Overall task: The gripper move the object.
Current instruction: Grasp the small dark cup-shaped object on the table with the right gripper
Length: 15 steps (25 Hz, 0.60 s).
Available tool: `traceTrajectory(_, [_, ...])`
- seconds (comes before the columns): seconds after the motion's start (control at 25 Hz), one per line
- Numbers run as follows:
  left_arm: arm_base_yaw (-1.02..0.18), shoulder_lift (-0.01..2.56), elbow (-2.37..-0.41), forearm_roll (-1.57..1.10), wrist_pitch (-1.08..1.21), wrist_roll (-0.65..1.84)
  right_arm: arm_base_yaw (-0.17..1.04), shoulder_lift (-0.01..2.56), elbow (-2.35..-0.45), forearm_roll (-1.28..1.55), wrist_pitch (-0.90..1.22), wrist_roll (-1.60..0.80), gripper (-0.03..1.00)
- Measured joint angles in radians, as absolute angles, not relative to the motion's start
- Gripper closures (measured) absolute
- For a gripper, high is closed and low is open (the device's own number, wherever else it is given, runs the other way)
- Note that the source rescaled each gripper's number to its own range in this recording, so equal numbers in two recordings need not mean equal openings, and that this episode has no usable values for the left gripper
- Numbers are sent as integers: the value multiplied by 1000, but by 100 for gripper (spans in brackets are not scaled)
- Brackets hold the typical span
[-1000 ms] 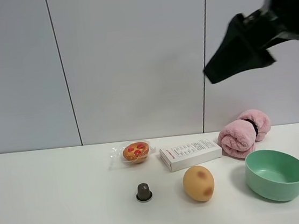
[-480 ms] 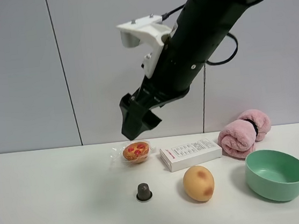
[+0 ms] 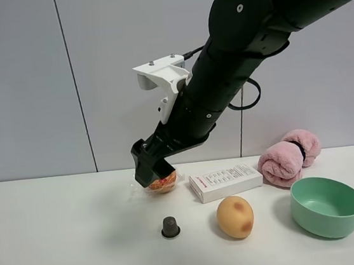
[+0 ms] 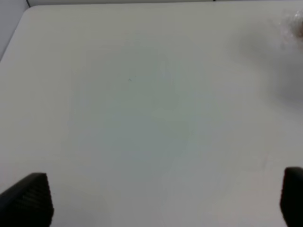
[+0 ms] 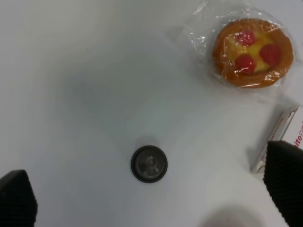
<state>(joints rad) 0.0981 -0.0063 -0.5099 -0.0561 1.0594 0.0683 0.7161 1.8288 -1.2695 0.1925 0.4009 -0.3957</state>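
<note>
The small dark grey-brown capsule (image 3: pixel 170 226) stands upright on the white table (image 3: pixel 62 248), left of a tan spotted ball. My right gripper (image 3: pixel 149 172), the black tip of a thick black arm with a white bracket (image 3: pixel 161 77), hangs above the table just behind the capsule, in front of the wrapped tart. In the right wrist view the capsule (image 5: pixel 149 164) lies below and between the fingertips (image 5: pixel 16 198), which stand wide apart; the right gripper (image 5: pixel 151 189) is open and empty. My left gripper (image 4: pixel 161 198) is open over bare table.
A wrapped fruit tart (image 5: pixel 252 52) lies behind the capsule. A white box (image 3: pixel 226 182), the tan ball (image 3: pixel 235 216), a green bowl (image 3: pixel 327 207) and a rolled pink towel (image 3: pixel 290 157) stand to the right.
The right arm has swung down and left from the upper right corner to hang low above the table behind the capsule. The objects have not moved.
</note>
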Motion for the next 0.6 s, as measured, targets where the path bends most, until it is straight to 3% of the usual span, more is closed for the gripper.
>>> traceTrajectory(0.6, [98,-6,-510,-56,1059,68,716,1918,-1272,192,370,-394,-3])
